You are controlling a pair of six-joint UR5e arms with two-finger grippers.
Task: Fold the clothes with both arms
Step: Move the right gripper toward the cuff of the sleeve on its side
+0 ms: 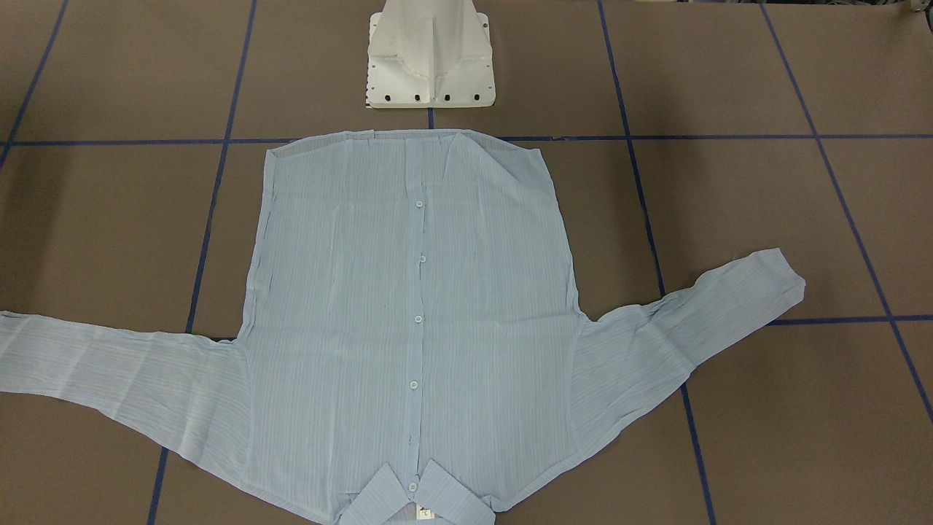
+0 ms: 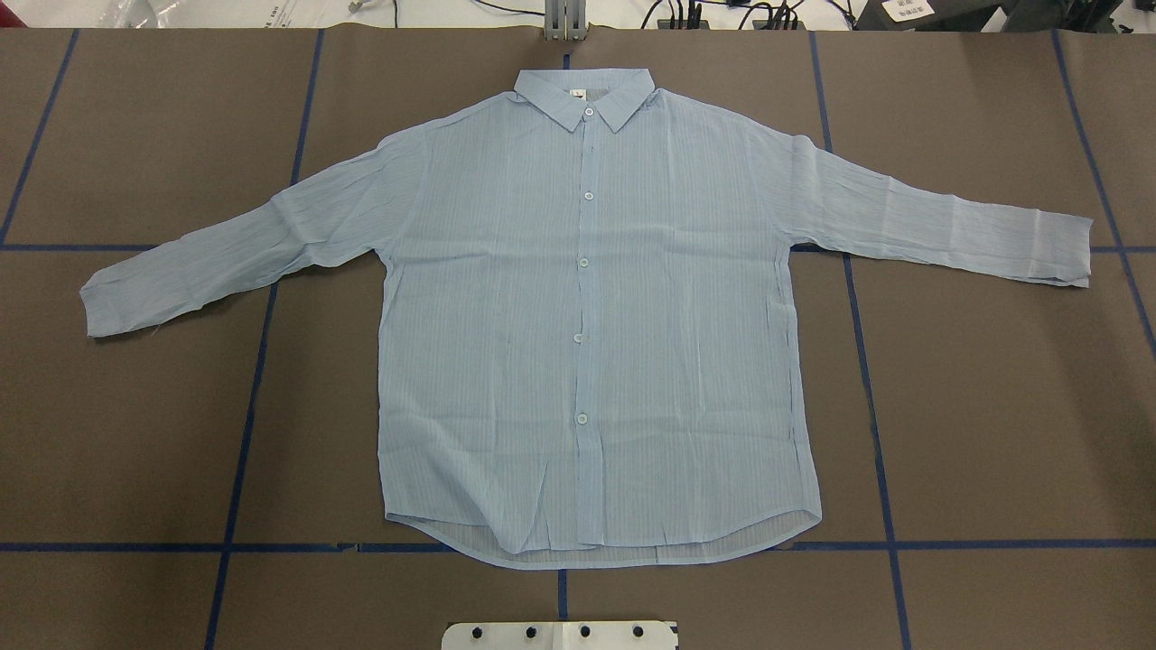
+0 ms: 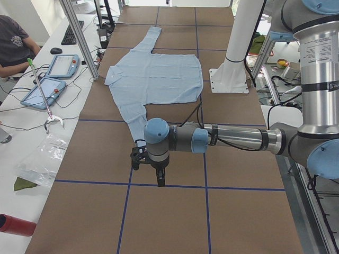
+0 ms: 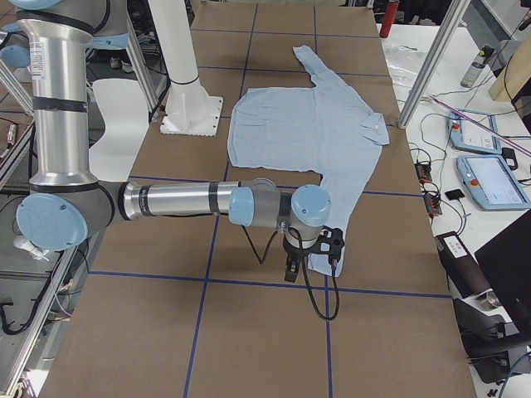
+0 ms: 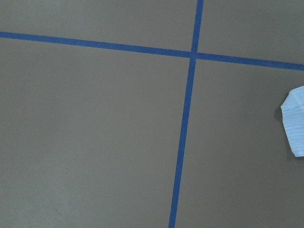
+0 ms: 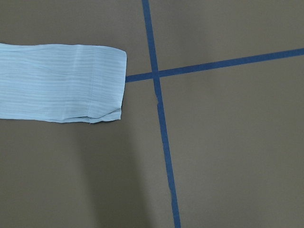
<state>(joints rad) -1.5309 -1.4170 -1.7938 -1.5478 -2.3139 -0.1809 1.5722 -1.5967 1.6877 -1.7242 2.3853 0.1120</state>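
Observation:
The light-blue pinstriped shirt (image 2: 587, 316) lies flat and buttoned on the brown table, collar away from the robot and both sleeves spread outward; it also shows in the front view (image 1: 408, 292). My left gripper (image 3: 153, 169) hangs above the table just past the left sleeve's cuff (image 5: 294, 126). My right gripper (image 4: 297, 264) hangs by the right sleeve's cuff (image 6: 95, 83). Both grippers show only in the side views, so I cannot tell whether they are open or shut. Neither touches the shirt.
The white pedestal (image 1: 430, 58) stands at the table's near edge, by the shirt's hem. Blue tape lines (image 2: 244, 451) grid the table. A seated operator (image 3: 13, 42), tablets (image 3: 58, 66) and cables are on the side bench beyond the collar.

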